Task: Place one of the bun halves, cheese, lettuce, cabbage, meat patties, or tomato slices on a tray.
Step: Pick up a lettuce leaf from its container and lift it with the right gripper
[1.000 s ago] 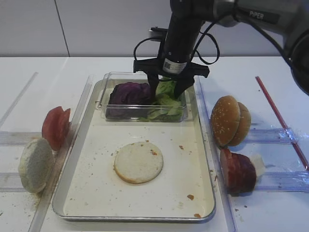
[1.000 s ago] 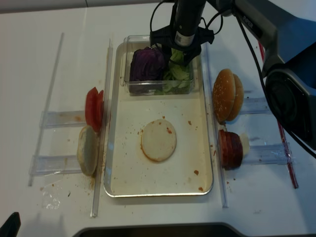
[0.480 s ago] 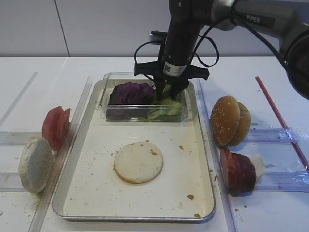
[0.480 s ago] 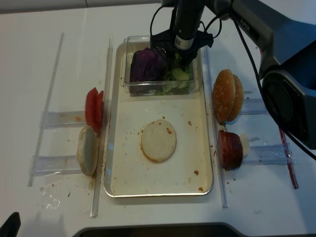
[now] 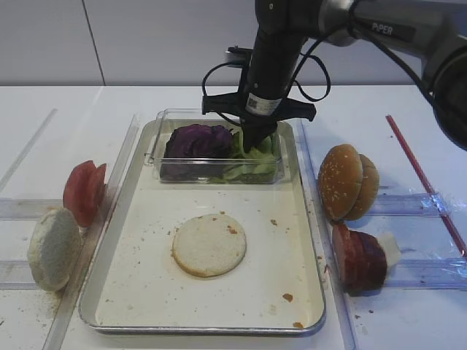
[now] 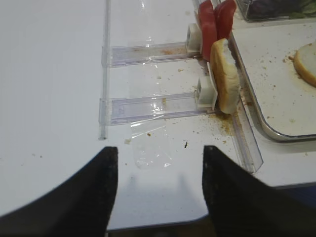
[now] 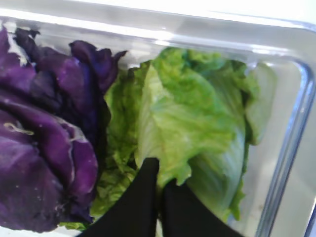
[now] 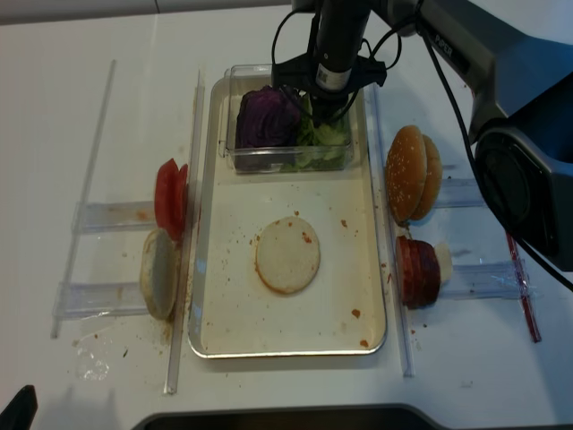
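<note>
My right gripper (image 5: 252,142) reaches down into a clear box (image 5: 155,157) at the tray's far end. It is shut on the edge of a green lettuce leaf (image 7: 197,113), as the right wrist view (image 7: 159,177) shows. Purple cabbage (image 5: 195,141) lies just left of it in the box. The silver tray (image 5: 146,288) holds a pale bun base (image 5: 209,244). Tomato slices (image 5: 84,191) and another bun base (image 5: 52,249) stand left of the tray. Sesame bun tops (image 5: 343,181) and meat patties (image 5: 359,257), with pale cheese (image 5: 391,249) behind them, stand on the right. My left gripper (image 6: 159,148) hangs open over bare table.
Clear plastic racks (image 6: 148,101) hold the food on both sides of the tray. Long clear rails (image 5: 120,157) run beside the tray. A red rod (image 5: 423,179) lies at the far right. Crumbs dot the tray and the table.
The right gripper's jaws went from wide open around the lettuce to shut on a leaf, sinking slightly into the box. Nothing else moved.
</note>
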